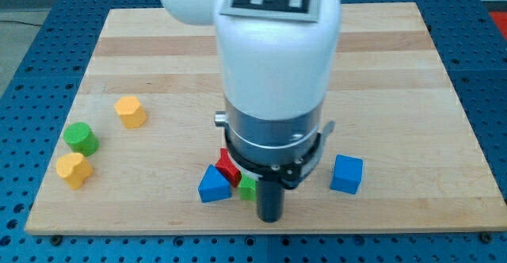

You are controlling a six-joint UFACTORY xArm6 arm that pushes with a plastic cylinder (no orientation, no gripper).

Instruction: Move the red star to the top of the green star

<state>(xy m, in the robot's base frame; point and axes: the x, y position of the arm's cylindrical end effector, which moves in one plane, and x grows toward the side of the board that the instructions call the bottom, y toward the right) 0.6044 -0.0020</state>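
The red star [227,166] lies near the board's bottom middle, partly hidden by the arm. The green star [248,188] sits just below and right of it, mostly hidden behind my rod. A blue triangle [214,185] touches the red star on its lower left. My tip [270,218] rests on the board just right of and below the green star, close to it.
A blue cube [346,173] lies to the right of the rod. A yellow hexagon [130,112], a green cylinder [81,138] and a yellow heart-like block [74,169] sit at the view's left. The board's bottom edge [261,230] is close below the tip.
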